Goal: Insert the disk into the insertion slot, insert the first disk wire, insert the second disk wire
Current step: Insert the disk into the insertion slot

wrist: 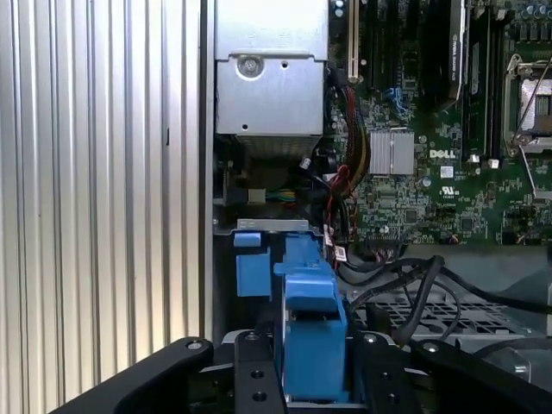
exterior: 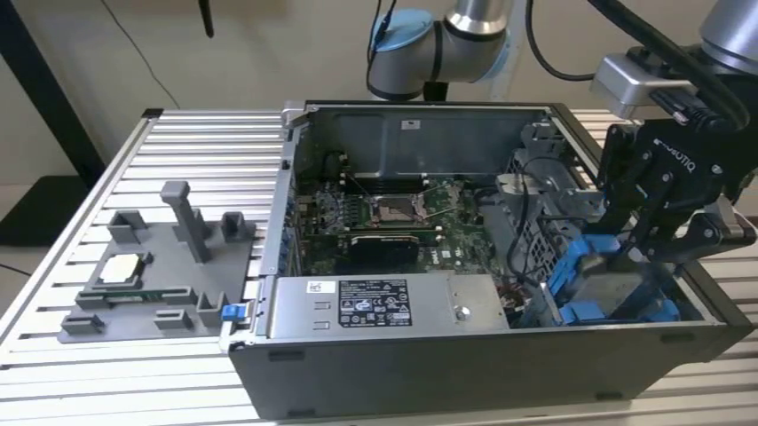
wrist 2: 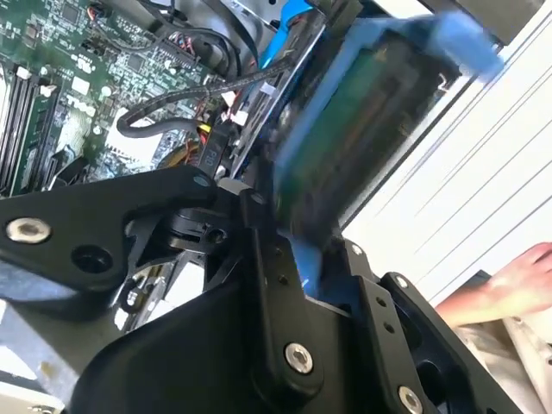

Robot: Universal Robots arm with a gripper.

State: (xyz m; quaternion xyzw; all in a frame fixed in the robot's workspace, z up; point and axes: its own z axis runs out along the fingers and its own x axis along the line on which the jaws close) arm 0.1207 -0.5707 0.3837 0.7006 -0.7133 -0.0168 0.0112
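The open grey metal computer case lies on its side on a ribbed aluminium table. Inside it are a green motherboard, a silver box-shaped power supply and, right under the gripper, the grey perforated drive cage, whose blue-railed insertion slot opens just beside the fingertips. The gripper is open around the disk. In the first wrist view its black fingers stand on either side of the bright blue plastic carrier, which shows edge-on there. The disk stands on edge rather than flat. Its long axis runs out from the palm past the fingertips and down into the case, leaning a little toward the cage. In the second wrist view it looks blurred, with the blue frame around a dark green underside, so whether its far end has met the rails is hard to say; it seems to sit at the mouth of the bay. Black and coloured cables coil just beyond the fingertips, between the cage and the motherboard. Well away from the gripper, across the case, a grey moulded fixture with posts and pockets holds a small square chip. A person's hand rests on the table behind the gripper's knuckles.
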